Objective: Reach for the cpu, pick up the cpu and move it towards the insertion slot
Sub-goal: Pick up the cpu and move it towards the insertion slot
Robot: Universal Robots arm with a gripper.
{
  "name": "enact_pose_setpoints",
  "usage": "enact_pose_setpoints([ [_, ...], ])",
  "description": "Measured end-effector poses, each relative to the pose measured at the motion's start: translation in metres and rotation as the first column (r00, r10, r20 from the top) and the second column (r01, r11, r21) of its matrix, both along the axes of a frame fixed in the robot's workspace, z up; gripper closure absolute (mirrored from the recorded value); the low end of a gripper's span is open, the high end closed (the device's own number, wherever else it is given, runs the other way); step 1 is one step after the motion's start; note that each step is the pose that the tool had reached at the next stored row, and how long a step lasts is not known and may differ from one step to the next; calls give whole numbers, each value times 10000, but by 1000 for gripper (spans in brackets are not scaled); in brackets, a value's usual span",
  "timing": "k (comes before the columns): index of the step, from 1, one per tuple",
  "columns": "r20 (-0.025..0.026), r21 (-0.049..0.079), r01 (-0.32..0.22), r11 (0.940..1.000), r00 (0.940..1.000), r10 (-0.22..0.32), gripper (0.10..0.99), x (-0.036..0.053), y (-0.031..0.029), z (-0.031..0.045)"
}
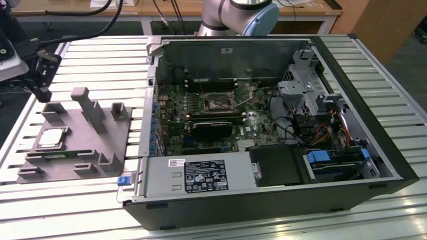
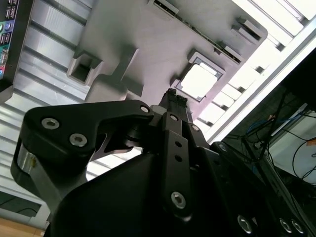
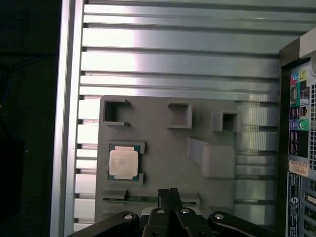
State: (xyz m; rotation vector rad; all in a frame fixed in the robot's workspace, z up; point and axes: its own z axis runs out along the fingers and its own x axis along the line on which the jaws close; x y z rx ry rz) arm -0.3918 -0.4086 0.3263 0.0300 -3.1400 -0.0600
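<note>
One cpu [image 1: 52, 138] lies flat in a recess of the grey fixture [image 1: 107, 142], lower left of the exterior view, untouched. The pincer [image 1: 44, 96] hangs over the fixture's far edge at that view's upper left, near the chip but apart from it. In the first wrist view its tips look narrow, pressed together, holding nothing.

Risks, as I judge them:
- Coming down this narrow, the tips would strike the chip's metal top instead of straddling it, and could scratch or tilt it.
- The recess rim sits tight around the chip, so an off-centre descent could catch the rim.
- The tall post [image 1: 90, 107] stands close by and a sideways sweep may clip it.
- The slot [image 1: 219, 102] sits mid-frame inside the case, behind the case wall [image 1: 151, 95]. A low carry could hit that wall.
</note>
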Motion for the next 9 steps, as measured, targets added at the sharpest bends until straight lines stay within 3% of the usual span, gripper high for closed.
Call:
enact_pose_setpoints([
  [9, 0, 1, 0, 10000, 10000, 0, 980, -3, 0, -54],
])
